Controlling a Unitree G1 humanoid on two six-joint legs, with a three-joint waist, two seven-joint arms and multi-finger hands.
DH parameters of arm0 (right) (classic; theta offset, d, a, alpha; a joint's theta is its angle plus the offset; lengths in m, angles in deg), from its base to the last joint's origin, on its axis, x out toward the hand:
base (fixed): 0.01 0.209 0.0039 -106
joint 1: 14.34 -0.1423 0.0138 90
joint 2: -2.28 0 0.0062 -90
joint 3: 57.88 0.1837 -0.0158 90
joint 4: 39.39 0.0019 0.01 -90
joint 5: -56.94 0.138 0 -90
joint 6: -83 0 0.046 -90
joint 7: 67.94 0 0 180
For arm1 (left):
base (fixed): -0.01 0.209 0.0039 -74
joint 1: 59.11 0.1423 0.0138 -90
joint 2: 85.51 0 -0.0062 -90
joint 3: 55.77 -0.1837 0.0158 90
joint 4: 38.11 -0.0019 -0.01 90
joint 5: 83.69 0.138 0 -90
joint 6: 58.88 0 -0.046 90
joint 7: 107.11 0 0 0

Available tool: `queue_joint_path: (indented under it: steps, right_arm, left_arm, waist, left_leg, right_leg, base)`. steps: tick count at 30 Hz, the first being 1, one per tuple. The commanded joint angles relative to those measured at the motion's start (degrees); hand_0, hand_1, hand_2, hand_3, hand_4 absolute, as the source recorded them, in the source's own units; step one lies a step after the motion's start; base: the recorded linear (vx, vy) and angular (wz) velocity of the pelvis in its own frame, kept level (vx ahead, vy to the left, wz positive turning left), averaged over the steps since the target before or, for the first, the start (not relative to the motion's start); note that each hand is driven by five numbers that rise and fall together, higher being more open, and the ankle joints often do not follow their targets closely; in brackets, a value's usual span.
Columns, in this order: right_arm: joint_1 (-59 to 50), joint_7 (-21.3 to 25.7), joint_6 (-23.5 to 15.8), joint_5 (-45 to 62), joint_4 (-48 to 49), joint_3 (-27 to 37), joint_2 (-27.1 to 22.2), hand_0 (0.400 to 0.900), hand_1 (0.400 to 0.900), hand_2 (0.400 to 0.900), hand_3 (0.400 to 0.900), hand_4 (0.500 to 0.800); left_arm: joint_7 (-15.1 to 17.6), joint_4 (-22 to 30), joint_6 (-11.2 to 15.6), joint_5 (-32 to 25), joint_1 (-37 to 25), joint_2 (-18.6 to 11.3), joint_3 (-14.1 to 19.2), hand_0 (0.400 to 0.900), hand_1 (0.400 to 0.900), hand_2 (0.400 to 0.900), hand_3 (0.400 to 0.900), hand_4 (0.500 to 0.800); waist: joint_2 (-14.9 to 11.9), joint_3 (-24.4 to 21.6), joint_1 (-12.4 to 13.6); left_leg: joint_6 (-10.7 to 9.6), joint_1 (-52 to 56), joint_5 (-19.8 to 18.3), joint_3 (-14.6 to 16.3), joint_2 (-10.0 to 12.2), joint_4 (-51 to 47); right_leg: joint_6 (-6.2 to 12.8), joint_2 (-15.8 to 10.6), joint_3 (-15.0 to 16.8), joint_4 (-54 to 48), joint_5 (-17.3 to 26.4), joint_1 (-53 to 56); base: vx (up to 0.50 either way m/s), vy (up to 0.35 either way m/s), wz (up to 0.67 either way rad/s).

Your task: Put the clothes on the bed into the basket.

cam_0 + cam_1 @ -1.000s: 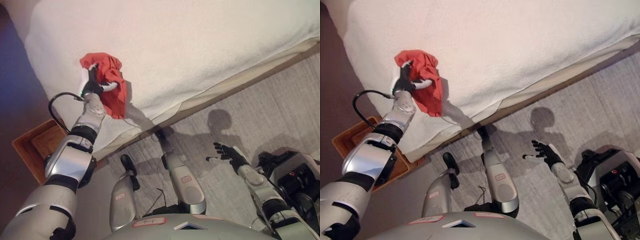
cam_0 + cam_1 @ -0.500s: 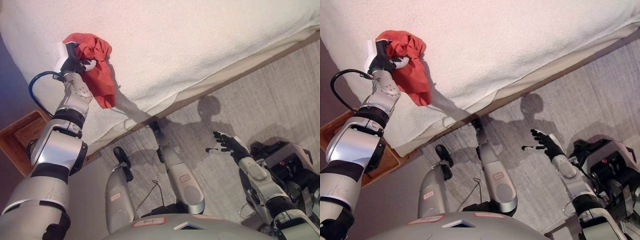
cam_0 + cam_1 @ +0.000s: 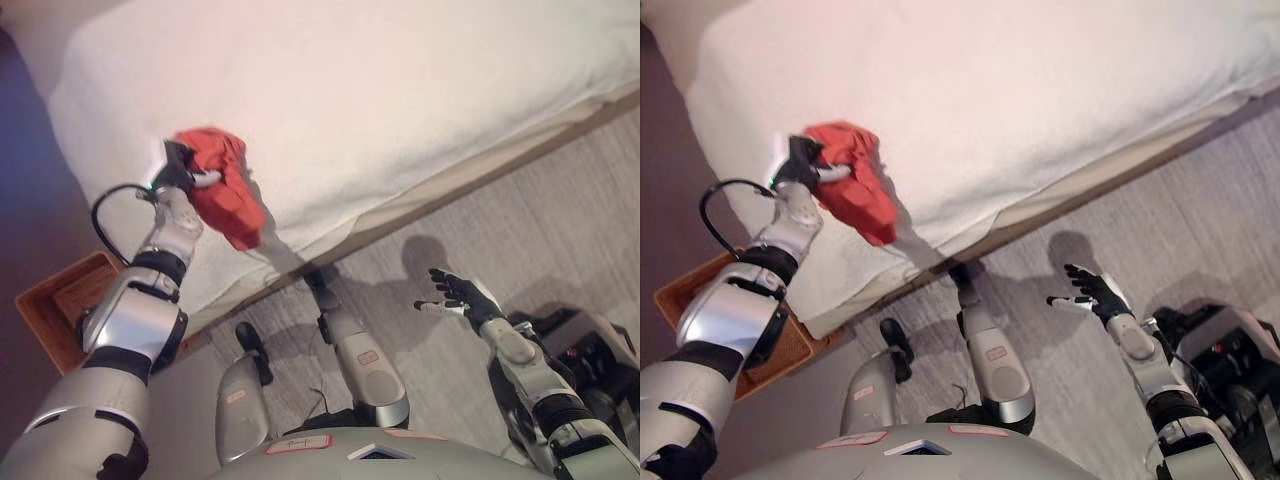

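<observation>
A crumpled red garment is over the top of the white bed, near its corner. My left hand is shut on the garment's upper edge and holds it up over the bed. The brown wicker basket stands on the floor at the lower left, behind my left arm and partly hidden by it. Over the grey floor at the right, my right hand hovers open with its fingers spread, holding nothing.
The bed's wooden base runs diagonally from the right edge toward the middle. Grey plank flooring lies to the right of it. A dark machine sits at the lower right corner.
The whole picture has shifted, so the camera has moved. My left hand has closed on the red garment and is now a little higher. The right hand has kept its pose.
</observation>
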Motion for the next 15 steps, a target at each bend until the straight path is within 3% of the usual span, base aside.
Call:
queue_joint_path:
  steps: [1, 4, 8, 15]
  right_arm:
    - [2.8, 0.9, -0.5, -0.2, -2.2, 2.6, -2.5, 0.900, 0.900, 0.900, 0.900, 0.800]
    - [3.5, 0.6, -0.1, -0.6, -4.1, 4.3, -1.2, 0.900, 0.900, 0.900, 0.900, 0.800]
    - [4.2, 0.0, 0.0, -1.1, -6.7, 6.1, -0.2, 0.900, 0.900, 0.900, 0.900, 0.800]
    - [4.3, -0.7, 0.2, -1.6, -9.9, 6.9, 0.7, 0.900, 0.900, 0.900, 0.900, 0.800]
  left_arm:
    - [0.4, 5.8, 3.3, 3.0, 3.8, -3.9, 1.9, 0.400, 0.400, 0.400, 0.400, 0.500]
    - [-1.3, 12.7, 4.7, 3.0, 11.7, -5.0, 4.4, 0.400, 0.400, 0.400, 0.400, 0.500]
    - [-3.4, 17.3, 5.9, 4.5, 18.4, -7.6, 6.3, 0.400, 0.400, 0.400, 0.400, 0.500]
    - [-5.4, 20.0, 6.5, 4.0, 23.8, -12.1, 11.2, 0.400, 0.400, 0.400, 0.400, 0.500]
  waist:
    - [-0.2, -4.2, 1.4]
    - [0.0, -4.9, 4.1]
    - [0.6, -5.6, 6.5]
    - [1.2, -7.4, 9.7]
  left_leg:
    - [-0.4, 0.1, 2.3, -2.2, 1.1, 0.4]
    - [-0.5, 5.5, 3.9, -3.0, 1.0, -3.7]
    - [-0.8, 9.6, 5.8, -4.3, 1.3, -7.8]
    - [-1.1, 12.3, 7.9, -7.4, 1.9, -10.9]
  right_leg:
    - [5.22, -4.9, -0.4, -1.2, 2.4, 2.6]
    - [5.21, -5.3, -2.4, -2.5, 1.3, 8.0]
    - [5.21, -5.5, -4.5, -3.5, 0.3, 12.0]
    - [5.09, -5.7, -8.8, -4.6, -1.3, 16.7]
  base:
    - [0.12, -0.011, 0.33]
    - [0.13, -0.026, 0.38]
    - [0.09, -0.022, 0.42]
    - [0.06, -0.022, 0.43]
